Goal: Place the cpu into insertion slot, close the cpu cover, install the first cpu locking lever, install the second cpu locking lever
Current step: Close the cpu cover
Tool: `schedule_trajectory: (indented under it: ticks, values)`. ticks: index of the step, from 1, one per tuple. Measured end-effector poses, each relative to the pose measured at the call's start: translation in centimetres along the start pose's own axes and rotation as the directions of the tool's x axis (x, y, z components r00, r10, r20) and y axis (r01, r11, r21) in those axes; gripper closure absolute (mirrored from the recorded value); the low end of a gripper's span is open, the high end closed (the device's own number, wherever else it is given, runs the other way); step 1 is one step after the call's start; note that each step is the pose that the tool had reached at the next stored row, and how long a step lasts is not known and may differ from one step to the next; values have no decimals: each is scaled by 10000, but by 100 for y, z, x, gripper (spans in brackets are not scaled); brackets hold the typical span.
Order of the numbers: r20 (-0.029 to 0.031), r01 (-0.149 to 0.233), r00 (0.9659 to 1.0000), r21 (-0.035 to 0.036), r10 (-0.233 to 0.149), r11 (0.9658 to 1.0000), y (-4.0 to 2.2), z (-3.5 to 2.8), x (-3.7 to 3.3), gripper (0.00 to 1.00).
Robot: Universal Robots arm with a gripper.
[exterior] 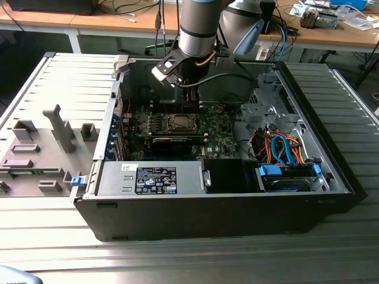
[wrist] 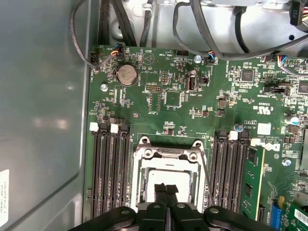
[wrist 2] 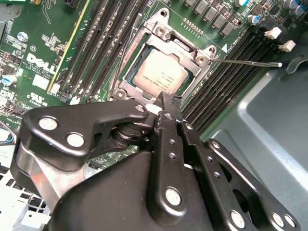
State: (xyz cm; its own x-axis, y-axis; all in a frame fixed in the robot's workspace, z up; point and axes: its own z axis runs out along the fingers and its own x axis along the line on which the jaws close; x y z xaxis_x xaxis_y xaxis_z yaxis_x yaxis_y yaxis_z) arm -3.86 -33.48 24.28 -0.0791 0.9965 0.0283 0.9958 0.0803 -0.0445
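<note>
One hand (wrist 2: 162,98), fingers pressed together, empty, tip at cpu cover (wrist 2: 144,45) edge, probably for pushing. One cpu (wrist 2: 159,77) just beyond, seated in insertion slot (wrist 2: 129,72) under lowered cover; locking lever (wrist 2: 250,62) juts free.

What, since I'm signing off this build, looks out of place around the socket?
One thin locking lever juts away from the cpu cover, across the memory slots, apparently unlatched. The cpu itself sits square.
</note>
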Motion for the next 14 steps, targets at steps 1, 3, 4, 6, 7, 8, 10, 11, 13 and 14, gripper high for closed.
schedule_trajectory:
  ticks: [1, 3, 4, 6, 7, 8, 10, 11, 13, 14]
  values:
    - [0, 0, 10000, 0, 0, 10000, 0, -7, 0, 89]
    - [0, 0, 10000, 0, 0, 10000, -2, -37, 1, 89]
    - [-1, 0, 10000, 0, 0, 10000, -2, -48, 2, 89]
    - [-1, 0, 10000, -1, 0, 10000, -3, -64, 2, 89]
    - [-3, 0, 10000, -2, 0, 10000, -3, -64, 2, 89]
    - [0, 0, 10000, -1, 0, 10000, -3, -66, 2, 89]
    - [-1, 0, 10000, 0, 0, 10000, -3, -66, 2, 89]
    - [0, 0, 10000, -1, 0, 10000, -3, -66, 2, 89]
    - [-1, 0, 10000, -1, 0, 10000, -3, -67, 2, 89]
    - [0, 0, 10000, -1, 0, 10000, -3, -67, 2, 89]
